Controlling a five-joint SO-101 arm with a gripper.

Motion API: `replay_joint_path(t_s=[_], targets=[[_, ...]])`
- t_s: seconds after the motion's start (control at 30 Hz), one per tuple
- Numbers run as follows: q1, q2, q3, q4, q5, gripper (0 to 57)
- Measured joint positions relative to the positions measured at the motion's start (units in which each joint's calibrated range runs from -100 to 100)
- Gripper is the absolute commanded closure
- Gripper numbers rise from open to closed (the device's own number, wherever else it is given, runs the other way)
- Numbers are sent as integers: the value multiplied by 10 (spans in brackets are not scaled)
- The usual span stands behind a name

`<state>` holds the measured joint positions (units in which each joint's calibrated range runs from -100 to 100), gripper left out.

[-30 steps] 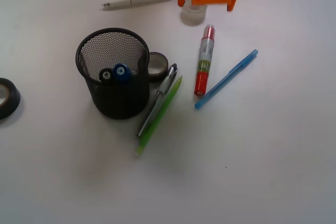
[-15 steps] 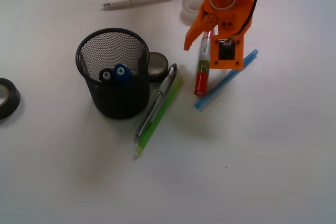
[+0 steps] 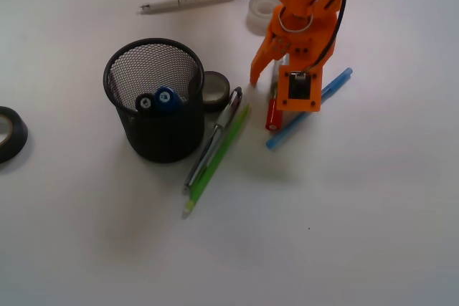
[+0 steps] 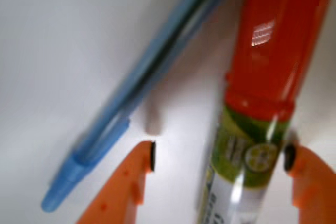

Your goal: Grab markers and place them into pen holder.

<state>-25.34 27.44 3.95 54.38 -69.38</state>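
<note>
While the pincer (image 4: 219, 158) hangs released astride the red-capped marker (image 4: 262, 77), its barrel runs twelve-to-six between the jaws on the surface (image 3: 358, 213); the pen holder (image 3: 154, 98) waits at nine o'clock.

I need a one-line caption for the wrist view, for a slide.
Open gripper straddling the red-capped marker, its fingertips either side of the green label, with the thin blue pen lying alongside.

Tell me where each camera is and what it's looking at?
Front: sits high, looking down at the table, the pen holder and the orange gripper reaching down.
Wrist: rides on the arm just above the table, looking between two orange fingertips.
Both show the red marker and blue pen.
</note>
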Motion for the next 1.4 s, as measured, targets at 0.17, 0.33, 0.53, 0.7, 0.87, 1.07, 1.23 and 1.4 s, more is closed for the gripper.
replay_joint_path(t_s=[0.17,0.33,0.53,0.7,0.87,1.07,1.23,1.4], targets=[[1,10,-4,-35,0,569],[1,13,-4,-38,0,569],[3,13,-4,-38,0,570],[3,-6,-25,-17,31,569],[30,-80,-98,13,90,569],[104,-189,-177,16,160,569],[196,-278,-181,16,204,570],[271,-332,-165,8,218,570]])
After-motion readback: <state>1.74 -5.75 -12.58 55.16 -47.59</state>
